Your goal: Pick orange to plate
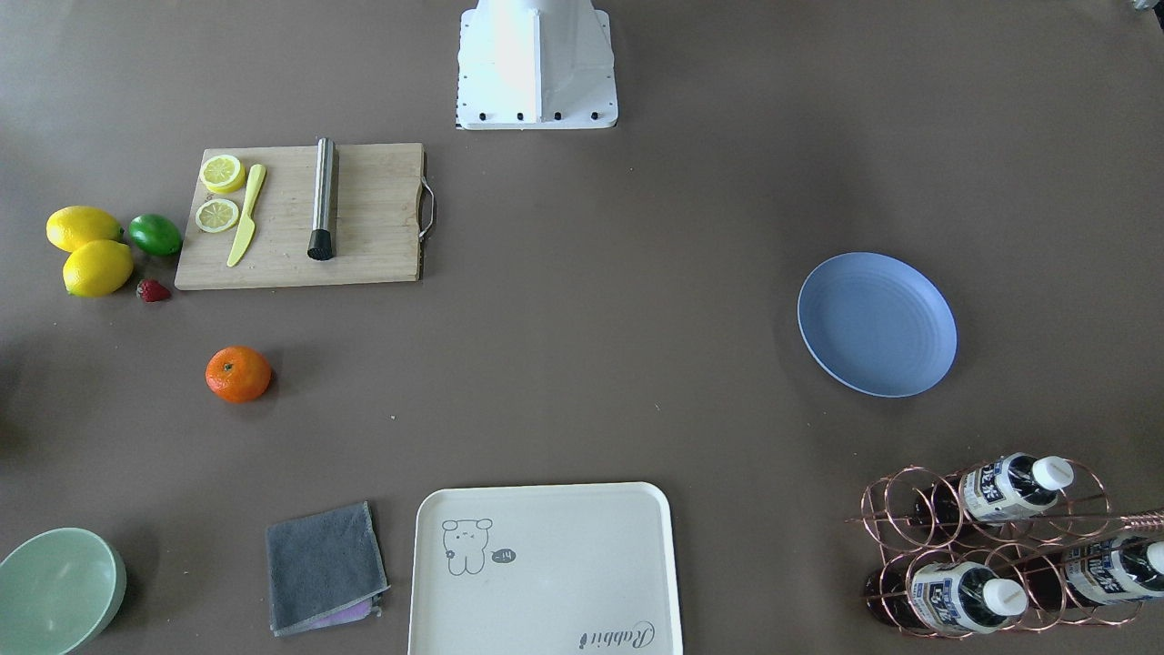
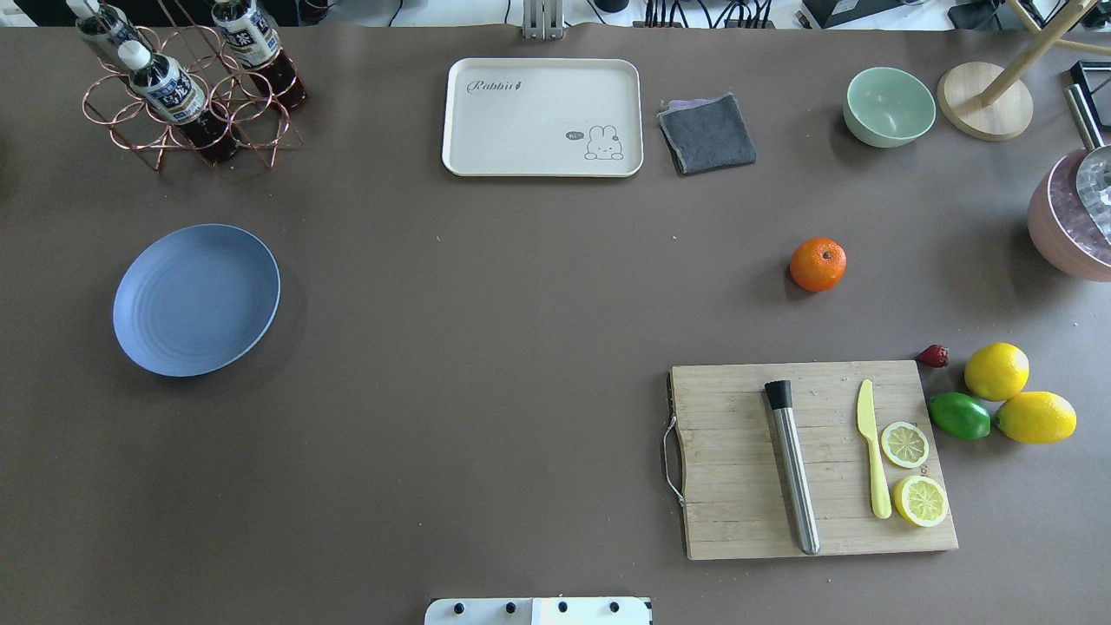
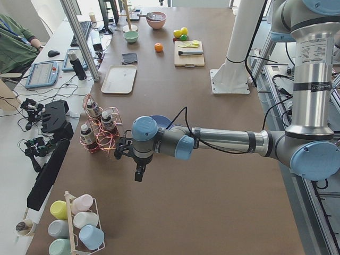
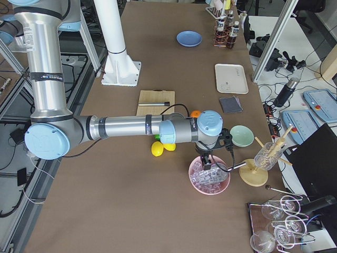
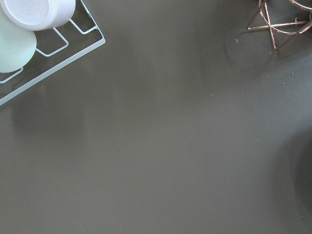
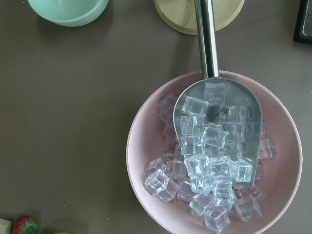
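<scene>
The orange (image 2: 818, 264) lies alone on the brown table, on my right side, beyond the cutting board; it also shows as the orange (image 1: 238, 374). Far across on my left side rests the blue plate (image 2: 197, 299), the same plate (image 1: 877, 324), with nothing on it. My left gripper (image 3: 139, 172) hangs over bare table near the bottle rack, off past the plate. My right gripper (image 4: 205, 163) hovers over a pink bowl of ice, beyond the orange. Neither wrist view shows fingers, so I cannot tell whether either gripper is open or shut.
A wooden cutting board (image 2: 816, 460) carries a metal muddler, a yellow knife and lemon slices. Two lemons, a lime (image 2: 959, 416) and a strawberry lie beside it. A cream tray (image 2: 542, 117), grey cloth, green bowl (image 2: 889, 106), copper bottle rack (image 2: 187, 95) and pink ice bowl (image 6: 214, 156) line the far side.
</scene>
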{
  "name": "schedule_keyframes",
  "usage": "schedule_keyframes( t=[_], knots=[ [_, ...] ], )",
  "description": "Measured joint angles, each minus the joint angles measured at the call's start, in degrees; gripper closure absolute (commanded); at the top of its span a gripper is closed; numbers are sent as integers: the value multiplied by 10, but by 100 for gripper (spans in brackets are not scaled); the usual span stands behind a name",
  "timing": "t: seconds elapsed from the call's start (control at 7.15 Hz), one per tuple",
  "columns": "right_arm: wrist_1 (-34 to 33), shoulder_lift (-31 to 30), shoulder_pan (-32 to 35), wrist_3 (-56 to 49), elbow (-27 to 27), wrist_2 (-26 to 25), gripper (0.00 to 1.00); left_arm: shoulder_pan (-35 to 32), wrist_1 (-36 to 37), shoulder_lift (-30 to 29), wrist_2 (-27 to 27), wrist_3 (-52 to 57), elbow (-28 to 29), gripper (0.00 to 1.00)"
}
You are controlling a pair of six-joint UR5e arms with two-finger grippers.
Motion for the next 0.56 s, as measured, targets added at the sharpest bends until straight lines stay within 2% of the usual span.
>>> schedule_keyframes(
  t=[0.56],
  knots=[
    [0,1,0,0,3,2,0,-5,-2,-11,6,3,1,2]
  ],
)
